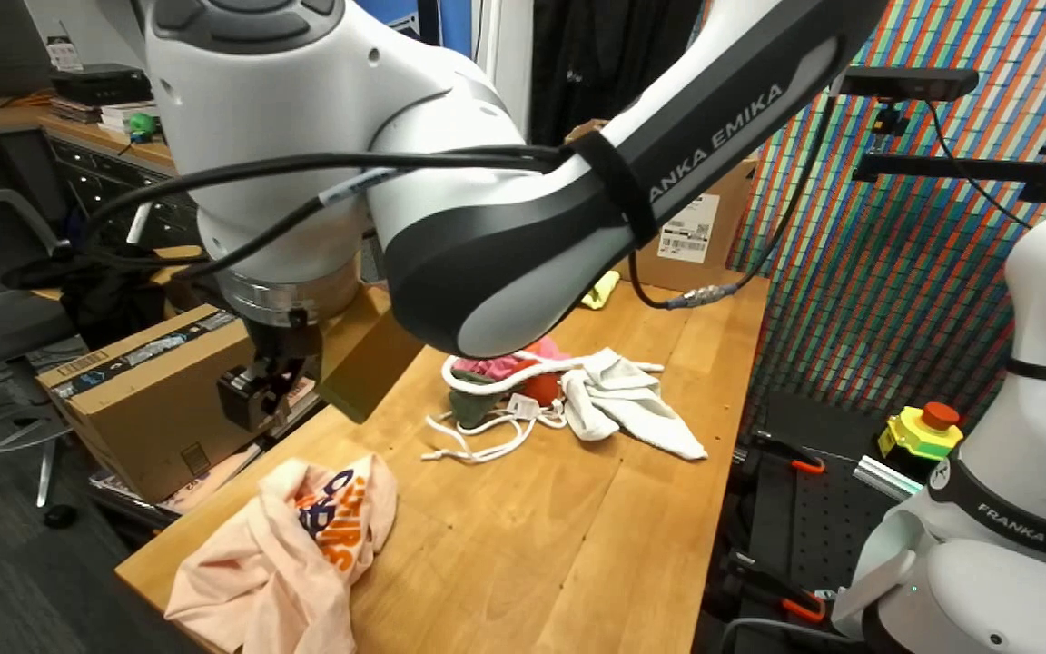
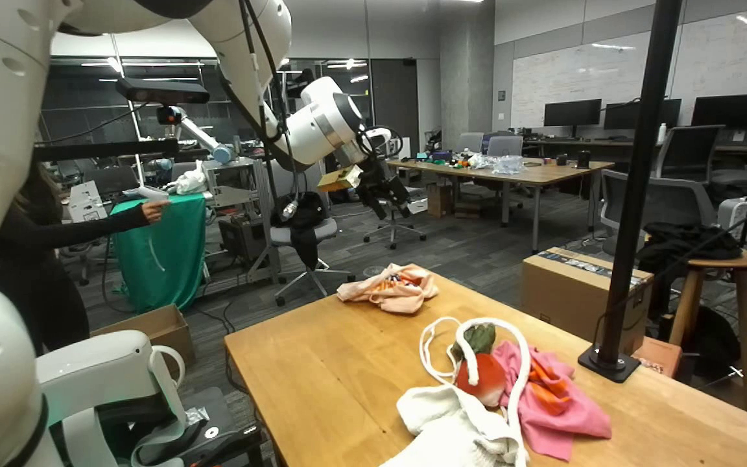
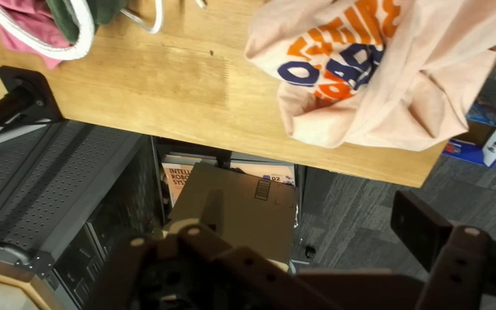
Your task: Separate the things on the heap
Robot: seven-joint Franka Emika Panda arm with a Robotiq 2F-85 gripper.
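Note:
My gripper [image 3: 312, 219] stands open with nothing between its fingers, beyond the table edge in the wrist view. In an exterior view the gripper [image 1: 255, 404] hangs in the air above and behind the peach cloth. That peach cloth [image 1: 287, 563], printed in orange and navy, lies crumpled at a table corner, apart from the heap. Left in the heap are a white cloth [image 2: 445, 421], a pink-red cloth [image 2: 561, 421], a red piece [image 2: 482, 379], an olive-green piece [image 2: 477, 340] and a white looped cord [image 2: 522, 363], touching or overlapping. A yellow-green piece [image 1: 602, 289] sits farther along the table, partly hidden by the arm.
A black post [image 2: 626, 227] is fixed at the table's edge. One cardboard box [image 1: 695, 236] stands at the table's far end; another cardboard box [image 1: 160, 391] is beside the table, lower down. A brownish panel [image 1: 369, 354] shows next to the gripper. Bare wood [image 1: 523, 536] separates peach cloth and heap.

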